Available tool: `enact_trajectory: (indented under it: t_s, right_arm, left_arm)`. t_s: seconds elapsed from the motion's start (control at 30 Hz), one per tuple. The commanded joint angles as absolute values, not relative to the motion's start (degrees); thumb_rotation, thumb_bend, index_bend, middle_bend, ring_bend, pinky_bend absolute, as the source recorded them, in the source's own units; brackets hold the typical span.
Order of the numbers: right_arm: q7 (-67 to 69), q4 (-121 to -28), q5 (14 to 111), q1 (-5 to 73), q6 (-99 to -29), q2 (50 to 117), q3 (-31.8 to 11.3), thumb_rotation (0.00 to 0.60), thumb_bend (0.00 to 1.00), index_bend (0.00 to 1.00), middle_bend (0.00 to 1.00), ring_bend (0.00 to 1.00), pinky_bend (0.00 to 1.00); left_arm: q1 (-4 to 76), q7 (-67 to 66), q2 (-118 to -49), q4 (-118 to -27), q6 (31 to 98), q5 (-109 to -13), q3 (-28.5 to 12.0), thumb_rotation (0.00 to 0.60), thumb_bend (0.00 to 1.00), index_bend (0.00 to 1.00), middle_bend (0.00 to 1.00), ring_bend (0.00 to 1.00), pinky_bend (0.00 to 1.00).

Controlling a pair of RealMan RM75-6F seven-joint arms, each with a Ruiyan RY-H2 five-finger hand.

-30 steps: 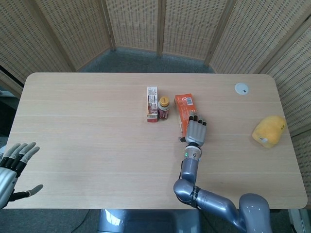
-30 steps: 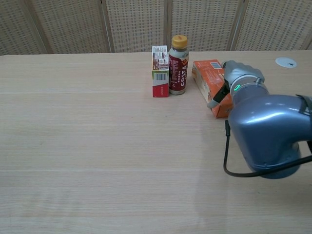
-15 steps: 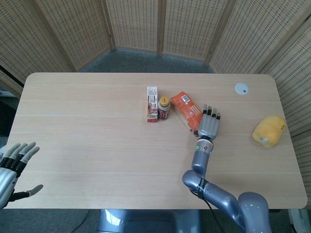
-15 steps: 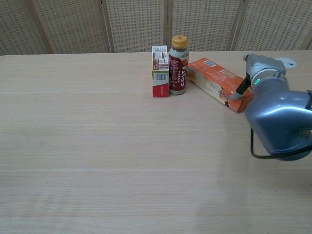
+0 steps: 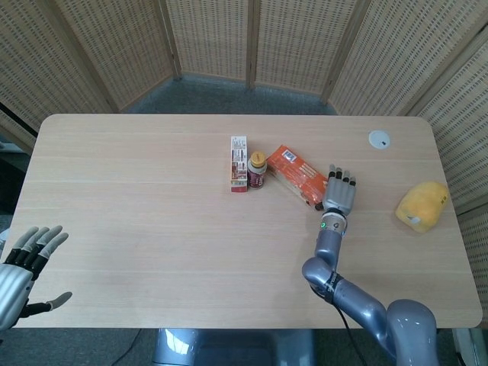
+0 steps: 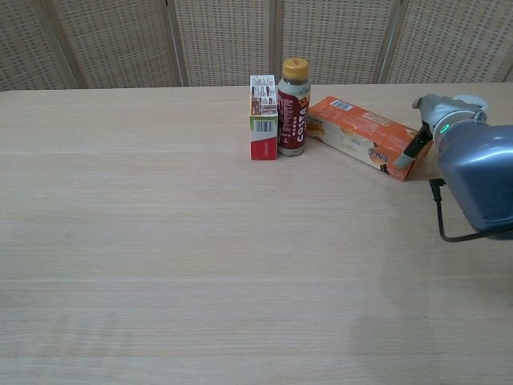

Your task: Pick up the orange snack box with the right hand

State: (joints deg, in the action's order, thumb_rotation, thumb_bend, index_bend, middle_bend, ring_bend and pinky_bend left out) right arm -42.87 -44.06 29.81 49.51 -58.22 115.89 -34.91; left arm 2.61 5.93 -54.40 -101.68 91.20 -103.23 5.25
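Note:
The orange snack box (image 5: 298, 176) (image 6: 361, 145) lies flat on the table, turned at an angle, one end close to the brown bottle (image 5: 257, 170). My right hand (image 5: 339, 193) (image 6: 427, 131) sits at the box's right end with fingers extended, the thumb touching that end in the chest view. It holds nothing. My left hand (image 5: 29, 258) hangs off the table's near left corner with fingers spread and nothing in it.
A tall red and white carton (image 5: 239, 174) (image 6: 263, 117) stands left of the bottle (image 6: 292, 107). A yellow soft object (image 5: 421, 205) lies at the right edge. A small white disc (image 5: 379, 139) sits at the far right. The table (image 5: 137, 221) is light wood.
My right hand swept rightward along the box's side, and the box rotated from pointing away to lying diagonally. The left hand barely shifted.

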Motion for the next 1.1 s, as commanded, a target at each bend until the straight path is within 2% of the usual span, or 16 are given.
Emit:
enact_trajectory:
  t_s: [0.03,0.5,0.57,0.63,0.7,0.77,0.83,0.9,1.1]
  right_arm:
    - [-42.6,-41.6,30.1,50.5,-56.6,116.3,-34.3,0.600,0.00,0.00,0.00,0.00,0.00]
    - [-39.9,-34.2,30.4,51.8,-51.0,118.2,-33.8,0.600,0.03,0.00,0.01,0.00,0.00]
    - [-39.6,-33.4,30.8,51.7,-50.5,118.5,-33.4,0.600,0.02,0.00,0.12,0.00,0.00]
    - [-39.3,-32.6,31.4,51.7,-50.3,118.7,-33.0,0.600,0.00,0.06,0.25,0.03,0.00]
    - [-38.4,-31.8,32.4,51.8,-50.5,119.0,-32.6,0.600,0.00,0.19,0.41,0.15,0.08]
    - [-37.1,-31.0,34.1,51.8,-51.1,119.3,-31.8,0.600,0.00,0.31,0.54,0.29,0.21]
    - [-35.2,-30.4,35.7,51.7,-51.7,119.4,-31.4,0.600,0.03,0.40,0.64,0.39,0.28]
    - [-34.0,-30.0,36.6,51.6,-51.9,119.5,-31.2,0.600,0.06,0.45,0.70,0.44,0.33]
    - [-32.0,-30.0,38.1,51.4,-52.5,119.5,-31.5,0.600,0.08,0.48,0.73,0.48,0.36]
  left_arm:
    - [2.6,5.9,-54.5,-101.7,91.1,-103.1,5.3,0.600,0.06,0.10,0.00,0.00,0.00]
    - [2.8,6.1,-54.6,-101.5,90.8,-102.6,5.1,0.600,0.05,0.10,0.00,0.00,0.00]
    - [2.8,6.1,-54.6,-101.4,90.8,-102.6,5.1,0.600,0.05,0.10,0.00,0.00,0.00]
    - [2.8,6.0,-54.6,-101.4,90.8,-102.6,5.1,0.600,0.05,0.10,0.00,0.00,0.00]
    - [2.8,6.1,-54.6,-101.4,90.8,-102.6,5.1,0.600,0.05,0.10,0.00,0.00,0.00]
    - [2.8,6.0,-54.6,-101.3,90.9,-102.6,5.0,0.600,0.05,0.10,0.00,0.00,0.00]
    - [2.8,6.0,-54.7,-101.3,90.8,-102.5,5.0,0.600,0.05,0.10,0.00,0.00,0.00]
    - [2.9,5.9,-54.7,-101.3,90.7,-102.5,5.0,0.600,0.05,0.10,0.00,0.00,0.00]
    - [2.9,5.7,-54.8,-101.4,90.7,-102.7,5.1,0.600,0.05,0.10,0.00,0.00,0.00]
